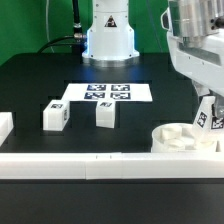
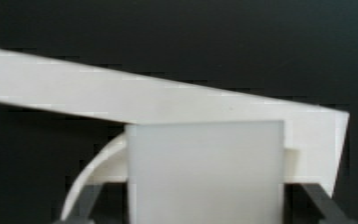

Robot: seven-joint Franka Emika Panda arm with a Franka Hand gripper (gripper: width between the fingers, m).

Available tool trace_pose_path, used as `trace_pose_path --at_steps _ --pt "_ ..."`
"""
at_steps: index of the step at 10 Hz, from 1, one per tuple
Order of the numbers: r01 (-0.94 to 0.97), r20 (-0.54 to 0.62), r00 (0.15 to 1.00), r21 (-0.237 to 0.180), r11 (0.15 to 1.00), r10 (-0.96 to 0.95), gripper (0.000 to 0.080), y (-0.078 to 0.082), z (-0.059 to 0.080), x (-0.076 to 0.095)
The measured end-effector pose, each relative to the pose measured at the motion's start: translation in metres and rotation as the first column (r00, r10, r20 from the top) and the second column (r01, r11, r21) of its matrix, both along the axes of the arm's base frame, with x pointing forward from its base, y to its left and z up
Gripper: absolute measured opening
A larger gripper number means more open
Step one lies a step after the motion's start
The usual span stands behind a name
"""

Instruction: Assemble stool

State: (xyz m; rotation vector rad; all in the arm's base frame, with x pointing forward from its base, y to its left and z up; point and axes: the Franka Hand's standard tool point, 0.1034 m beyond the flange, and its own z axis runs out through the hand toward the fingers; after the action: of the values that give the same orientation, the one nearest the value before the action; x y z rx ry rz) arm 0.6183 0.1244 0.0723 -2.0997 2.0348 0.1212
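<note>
At the far left of the exterior view a white piece (image 1: 5,128) was cut off by the frame edge, and what it was could not be told. To its right two spare legs stood upright and apart on the black table (image 1: 30,80): the left loose leg (image 1: 54,116) and then the second loose leg (image 1: 104,114). Both were nearer the camera than the marker board (image 1: 108,93), which lay flat behind them. Further right, just behind the front rail (image 1: 90,163), the seat (image 1: 170,145) lay with its sockets facing up. At the exterior view's far right the gripper (image 1: 208,107) hung above the seat's far side. It was clamped on the held leg (image 1: 205,121), whose tag faced the camera. The wrist view agreed: one dark finger (image 2: 98,203) showed at each side of the held leg (image 2: 202,170), pressed against its flanks with no visible gap. A curved sliver of the seat rim (image 2: 105,165) lay just beside it. The step in hand looked like bringing this first leg to a socket; whether its lower end had reached the seat could not be told. The next move would likely call for lining the leg up squarely over one socket. It would then need lowering straight down without tilting, and seating firmly before the grip was released.
</note>
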Motion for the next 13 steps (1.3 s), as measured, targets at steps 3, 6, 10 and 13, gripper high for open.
trace_pose_path --at_steps 3,6,10,13 --pt "0.362 0.033 0.930 0.081 0.929 -0.365 0.0337 0.000 0.000 -0.004" --pt "0.539 -0.006 0.840 0.134 0.832 -0.543 0.0337 -0.004 -0.001 -0.004" --pt "0.507 0.018 0.857 0.151 0.849 -0.515 0.0524 -0.008 0.016 -0.003" --pt "0.428 0.046 0.897 0.166 0.888 -0.440 0.0642 -0.021 0.059 -0.013"
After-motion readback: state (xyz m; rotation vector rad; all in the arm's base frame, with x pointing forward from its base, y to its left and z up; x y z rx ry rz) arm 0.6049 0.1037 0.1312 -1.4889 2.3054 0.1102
